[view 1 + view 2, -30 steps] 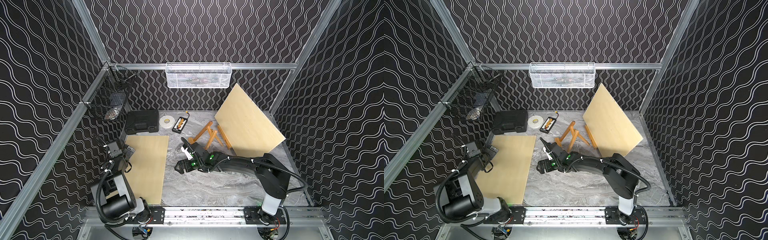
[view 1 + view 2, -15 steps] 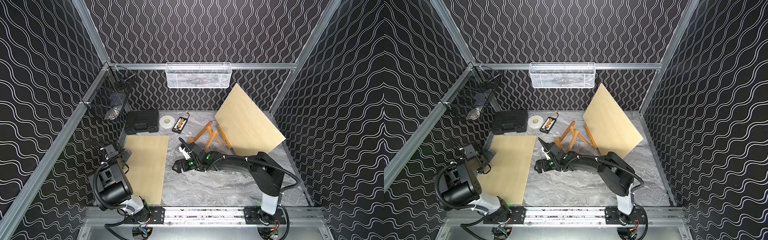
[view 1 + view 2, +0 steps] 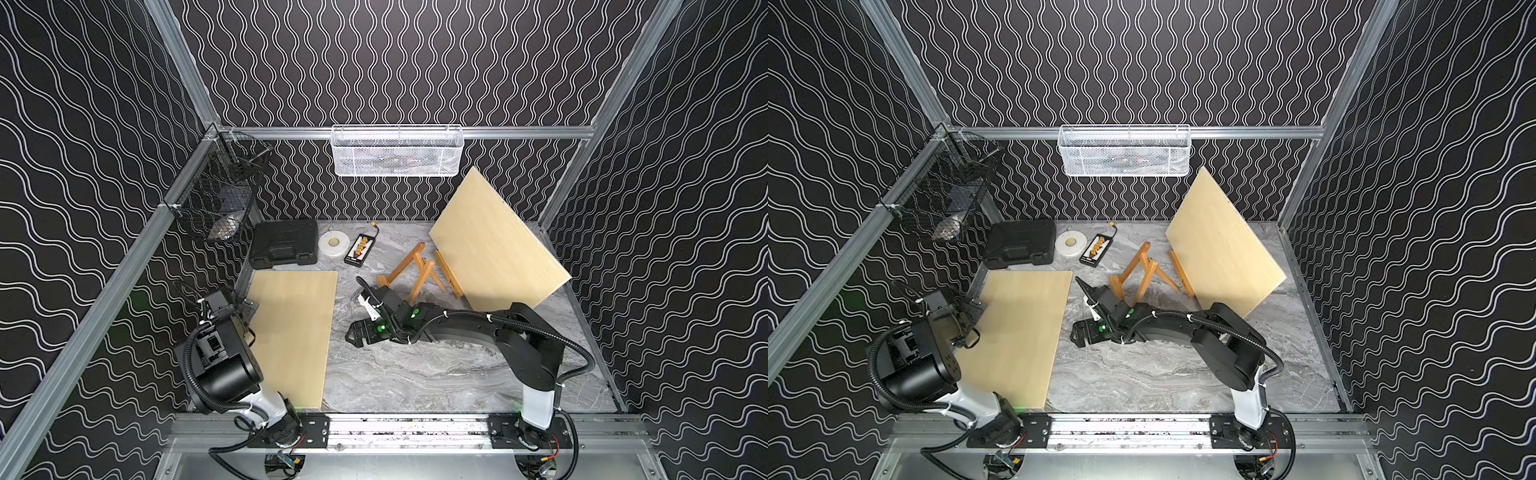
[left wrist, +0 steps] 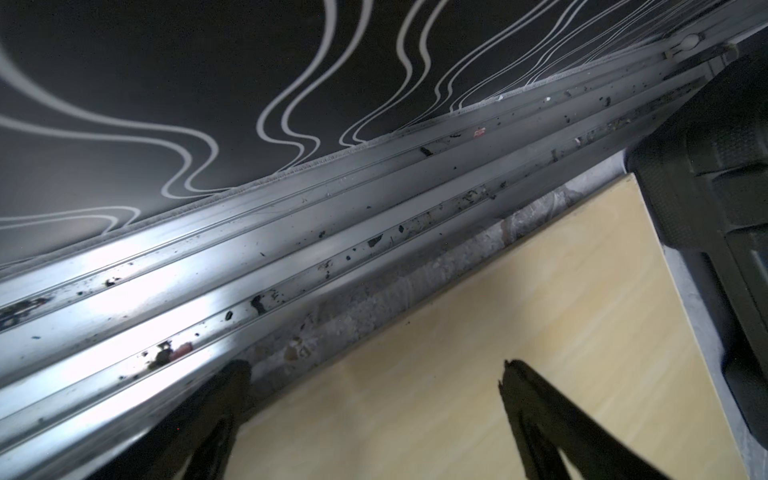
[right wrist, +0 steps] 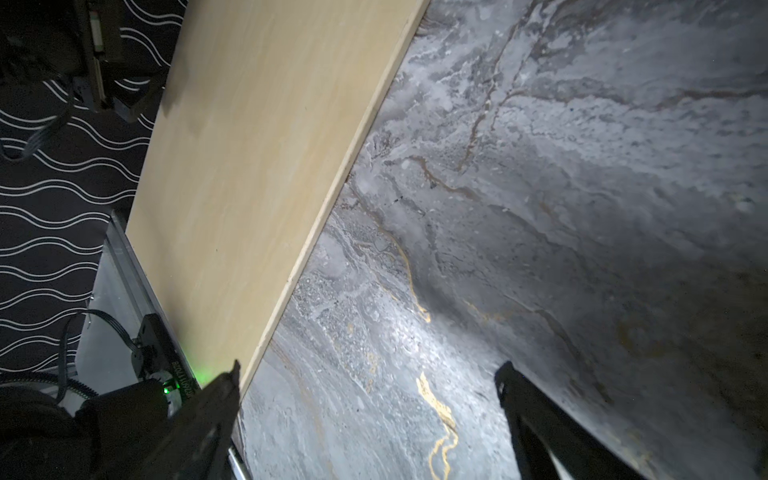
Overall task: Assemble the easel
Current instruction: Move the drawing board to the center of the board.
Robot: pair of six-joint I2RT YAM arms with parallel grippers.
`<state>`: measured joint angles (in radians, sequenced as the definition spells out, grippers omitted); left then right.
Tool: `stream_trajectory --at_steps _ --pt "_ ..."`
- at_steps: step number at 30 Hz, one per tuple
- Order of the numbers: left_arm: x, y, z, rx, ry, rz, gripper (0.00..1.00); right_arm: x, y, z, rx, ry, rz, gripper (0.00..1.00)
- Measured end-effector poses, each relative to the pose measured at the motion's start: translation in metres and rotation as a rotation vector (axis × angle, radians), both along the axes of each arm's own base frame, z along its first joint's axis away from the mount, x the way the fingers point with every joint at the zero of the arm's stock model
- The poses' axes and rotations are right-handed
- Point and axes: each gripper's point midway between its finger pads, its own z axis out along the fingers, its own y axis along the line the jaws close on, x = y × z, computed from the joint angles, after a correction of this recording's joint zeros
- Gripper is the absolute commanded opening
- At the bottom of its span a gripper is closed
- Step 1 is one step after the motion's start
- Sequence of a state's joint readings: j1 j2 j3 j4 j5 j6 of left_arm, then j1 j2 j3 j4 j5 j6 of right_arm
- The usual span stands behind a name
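The small orange-brown wooden easel frame (image 3: pixel 419 270) (image 3: pixel 1144 274) lies on the marble table at the back middle, with a loose strip beside it. A large plywood board (image 3: pixel 494 245) (image 3: pixel 1221 241) leans against the back right corner. A second plywood board (image 3: pixel 291 332) (image 3: pixel 1017 332) lies flat at the left. My left gripper (image 3: pixel 246 309) (image 3: pixel 969 316) (image 4: pixel 374 374) hovers open over that board's left edge, by the wall rail. My right gripper (image 3: pixel 353 334) (image 3: pixel 1077 334) (image 5: pixel 370 378) is open and empty, low over bare marble just right of the flat board (image 5: pixel 257 166).
A black case (image 3: pixel 284 247) (image 4: pixel 727 166), a tape roll (image 3: pixel 333 244) and a small black tray of orange parts (image 3: pixel 360 249) sit along the back. A white mesh basket (image 3: pixel 397 151) and a black wire basket (image 3: pixel 220 195) hang on the rails.
The left arm has folded back toward the left wall, its gripper shifting slightly along the flat board's edge. The right gripper has barely moved, sinking only slightly.
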<state>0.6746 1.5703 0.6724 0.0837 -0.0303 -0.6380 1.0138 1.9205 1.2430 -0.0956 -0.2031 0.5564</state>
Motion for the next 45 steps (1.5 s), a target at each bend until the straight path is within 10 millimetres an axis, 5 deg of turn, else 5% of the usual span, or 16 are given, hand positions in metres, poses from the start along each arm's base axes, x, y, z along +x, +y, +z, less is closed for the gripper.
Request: stream_trajectory --at_steps 12,25,29,45 --pt "-0.012 -0.023 -0.001 -0.059 -0.008 0.043 0.99 0.003 -0.004 0.003 -0.006 0.022 -0.038 1.00" --pt "-0.016 -0.049 -0.004 -0.098 0.020 0.012 0.99 0.008 0.004 -0.016 -0.077 0.131 -0.117 1.00" --pt "-0.018 -0.057 -0.007 -0.106 0.026 -0.005 0.99 0.014 0.005 -0.030 -0.110 0.148 -0.156 1.00" --pt "-0.013 -0.086 -0.009 -0.083 0.001 -0.117 0.99 0.057 0.011 -0.033 -0.097 0.132 -0.250 1.00"
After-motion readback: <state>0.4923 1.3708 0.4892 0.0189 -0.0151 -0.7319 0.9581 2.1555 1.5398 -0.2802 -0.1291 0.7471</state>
